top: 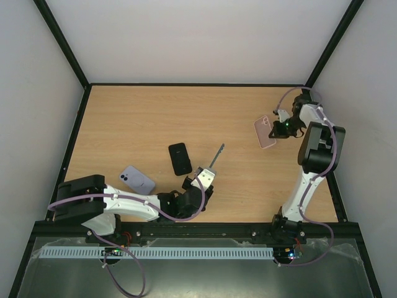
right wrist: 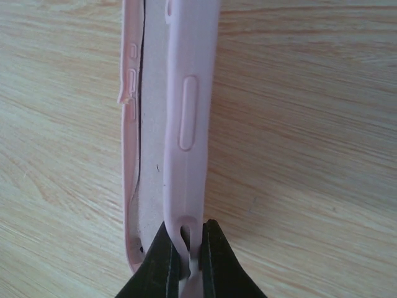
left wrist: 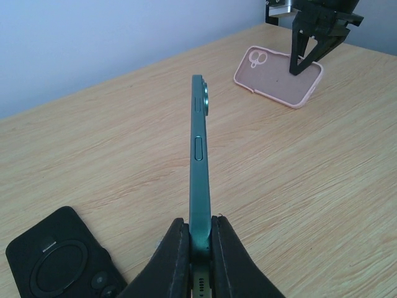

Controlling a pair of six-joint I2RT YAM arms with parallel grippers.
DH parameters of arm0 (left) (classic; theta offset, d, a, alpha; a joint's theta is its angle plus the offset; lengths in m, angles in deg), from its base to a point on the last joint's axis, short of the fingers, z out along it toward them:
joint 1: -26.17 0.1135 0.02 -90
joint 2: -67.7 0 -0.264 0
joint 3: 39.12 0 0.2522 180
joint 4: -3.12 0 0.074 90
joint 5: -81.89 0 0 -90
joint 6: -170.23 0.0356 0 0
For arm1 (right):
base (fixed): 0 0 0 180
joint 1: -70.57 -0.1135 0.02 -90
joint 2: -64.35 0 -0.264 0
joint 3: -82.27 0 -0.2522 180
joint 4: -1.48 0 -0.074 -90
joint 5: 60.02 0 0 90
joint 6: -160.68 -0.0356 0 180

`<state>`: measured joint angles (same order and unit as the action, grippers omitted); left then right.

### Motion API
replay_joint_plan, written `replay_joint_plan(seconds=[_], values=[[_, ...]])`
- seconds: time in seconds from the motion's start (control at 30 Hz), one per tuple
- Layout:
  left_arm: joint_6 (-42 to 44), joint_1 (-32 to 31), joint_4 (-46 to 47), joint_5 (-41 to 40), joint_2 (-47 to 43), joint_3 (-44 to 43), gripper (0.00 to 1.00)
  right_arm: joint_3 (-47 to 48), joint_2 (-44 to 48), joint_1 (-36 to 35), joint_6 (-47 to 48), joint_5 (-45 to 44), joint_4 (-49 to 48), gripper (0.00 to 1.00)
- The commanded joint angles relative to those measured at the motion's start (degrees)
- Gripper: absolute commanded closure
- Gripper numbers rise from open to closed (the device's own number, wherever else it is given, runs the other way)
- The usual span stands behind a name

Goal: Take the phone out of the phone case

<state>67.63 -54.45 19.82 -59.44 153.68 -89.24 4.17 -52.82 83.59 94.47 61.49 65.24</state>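
My left gripper [left wrist: 200, 248] is shut on the bottom end of a dark green phone [left wrist: 198, 155], held on edge above the table. In the top view the phone [top: 217, 155] shows as a thin bar sticking out of the left gripper [top: 208, 174] near the table's middle front. My right gripper [right wrist: 186, 254] is shut on one side wall of an empty pink phone case [right wrist: 186, 124]. In the top view the case [top: 265, 131] hangs at the right gripper [top: 277, 129] at the far right, well apart from the phone. The case also shows in the left wrist view [left wrist: 273, 77].
A black case with a ring holder [top: 180, 158] lies left of the green phone; it also shows in the left wrist view [left wrist: 59, 261]. A lavender phone or case [top: 137, 179] lies at the front left. Black frame posts and white walls bound the wooden table [top: 155, 118].
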Motion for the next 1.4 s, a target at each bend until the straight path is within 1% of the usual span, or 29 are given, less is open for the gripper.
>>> replay_joint_plan(seconds=[0.0, 0.07, 0.17, 0.27, 0.33, 0.37, 0.4, 0.53, 0.6, 0.73, 0.87, 0.93, 1.03, 1.1, 1.2, 1.23, 1.37], values=[[-1.4, -0.9, 1.0, -2.7, -0.2, 0.0, 0.97, 4.9, -3.6, 1.2, -1.7, 0.9, 0.1, 0.98], [-1.7, -0.8, 0.7, -2.7, -0.1, 0.1, 0.97, 6.0, -5.6, 1.4, -2.5, 0.0, -0.3, 0.96], [-1.9, -0.8, 0.0, -2.8, -0.3, 0.0, 0.97, 5.9, -6.3, 1.7, -3.7, -0.4, -1.8, 0.86], [-2.1, -0.8, -0.8, -3.1, -0.4, -0.1, 0.97, 3.1, -3.4, 2.0, -5.2, -1.4, -4.6, 0.76], [-2.3, -0.8, -1.2, -3.3, -0.4, -0.2, 0.97, -0.5, -0.1, 2.1, -6.8, -4.0, -7.8, 0.69], [-2.3, -0.9, -1.3, -3.5, -0.3, -0.1, 0.97, -2.5, 1.5, 2.1, -7.4, -5.5, -9.4, 0.64], [-2.2, -0.9, -1.4, -3.6, -0.2, -0.2, 0.97, -4.5, 3.0, 2.1, -8.1, -6.6, -10.7, 0.62], [-1.3, -0.8, -2.7, -4.6, 0.0, -1.1, 0.97, -11.7, 9.0, 2.1, -8.5, -7.3, -13.3, 0.61], [-1.1, -0.8, -4.5, -5.2, 0.0, -1.5, 0.97, -16.9, 13.3, 1.9, -8.2, -5.7, -14.2, 0.60], [-1.9, -0.7, -7.6, -6.4, -0.3, -1.2, 0.97, -23.8, 23.3, 0.4, -8.1, -4.2, -14.1, 0.60], [-3.6, -0.4, -11.7, -6.6, -0.4, -1.0, 0.97, -30.4, 34.7, -4.3, -9.4, -2.5, -13.6, 0.60], [-4.2, -0.3, -13.1, -6.6, -0.3, -1.0, 0.97, -32.9, 40.4, -6.4, -10.7, 0.3, -13.8, 0.60], [-4.7, 0.9, -14.4, -6.0, 0.1, -1.2, 0.97, -36.8, 49.1, -8.2, -13.4, 4.3, -17.2, 0.59], [-4.6, 2.1, -15.6, -4.7, 0.5, -2.0, 0.97, -39.9, 55.4, -8.3, -16.0, 6.5, -21.6, 0.55], [-2.8, 4.1, -17.2, -3.4, 1.4, -4.3, 0.97, -43.0, 61.8, -8.3, -18.8, 6.9, -26.1, 0.49], [-2.0, 4.7, -17.7, -3.1, 1.9, -5.3, 0.97, -42.9, 63.2, -8.3, -19.3, 7.0, -26.0, 0.48], [1.7, 8.3, -19.2, -1.2, 4.3, -9.5, 0.97, -41.9, 66.4, -8.3, -22.0, 8.2, -23.8, 0.38]])
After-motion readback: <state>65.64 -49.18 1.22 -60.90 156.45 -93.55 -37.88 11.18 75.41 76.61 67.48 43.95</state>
